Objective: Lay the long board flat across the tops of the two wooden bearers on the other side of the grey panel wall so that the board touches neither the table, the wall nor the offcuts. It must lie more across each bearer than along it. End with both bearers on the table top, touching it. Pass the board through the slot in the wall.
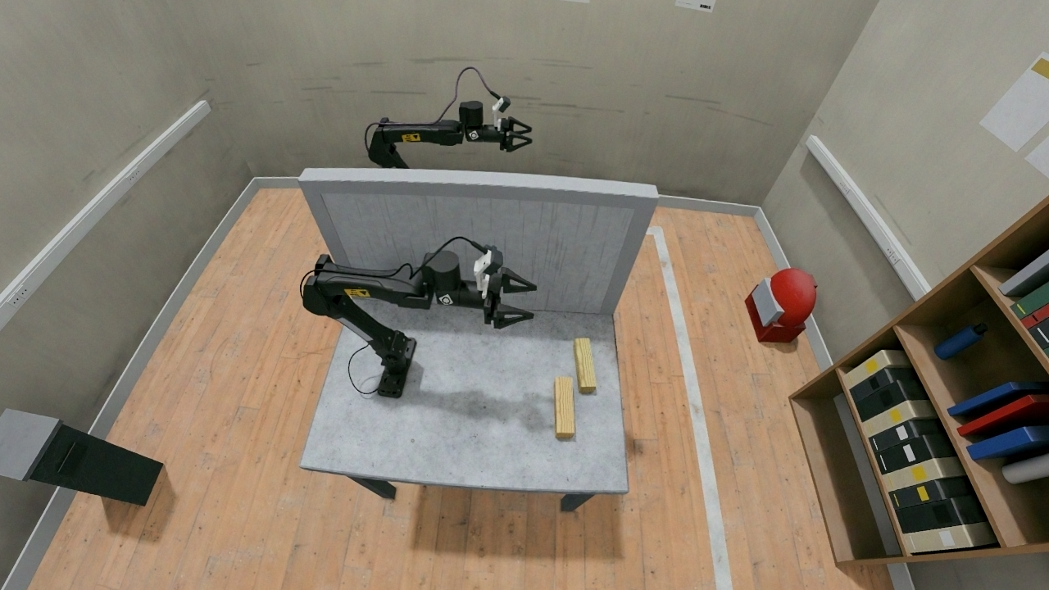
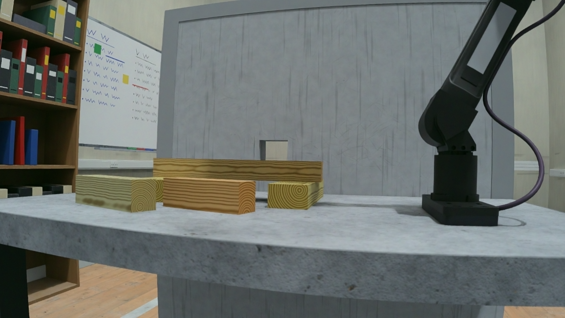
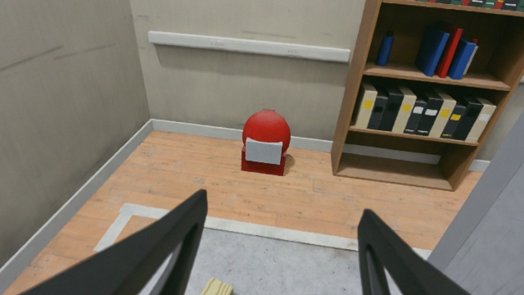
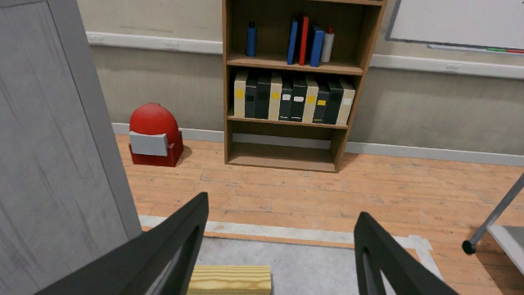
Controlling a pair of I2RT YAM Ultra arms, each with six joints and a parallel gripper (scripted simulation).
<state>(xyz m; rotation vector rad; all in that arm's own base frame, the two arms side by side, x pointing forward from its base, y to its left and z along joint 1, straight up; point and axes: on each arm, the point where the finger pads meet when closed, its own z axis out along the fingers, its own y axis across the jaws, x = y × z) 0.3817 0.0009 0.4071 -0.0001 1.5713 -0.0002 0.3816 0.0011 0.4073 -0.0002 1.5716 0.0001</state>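
The grey panel wall (image 1: 476,234) splits the table. Its small slot (image 2: 273,150) shows low in the exterior view. On one side, the long board (image 2: 237,170) lies level, apparently resting on some of four offcuts (image 2: 209,194) near the wall. My left gripper (image 1: 524,133) is open and empty, high above that side; its wrist view (image 3: 282,209) shows only a block corner (image 3: 217,287) below. On the other side two bearers (image 1: 584,365) (image 1: 563,407) lie on the table. My right gripper (image 1: 532,300) is open and empty, above the table near the wall, with a bearer end (image 4: 229,279) below it.
The left arm's base (image 2: 458,197) stands on the table to the right of the offcuts. A red object (image 1: 784,301) sits on the floor beyond the table end. A bookshelf (image 1: 946,410) stands further off. A dark stand (image 1: 73,455) is on the floor opposite.
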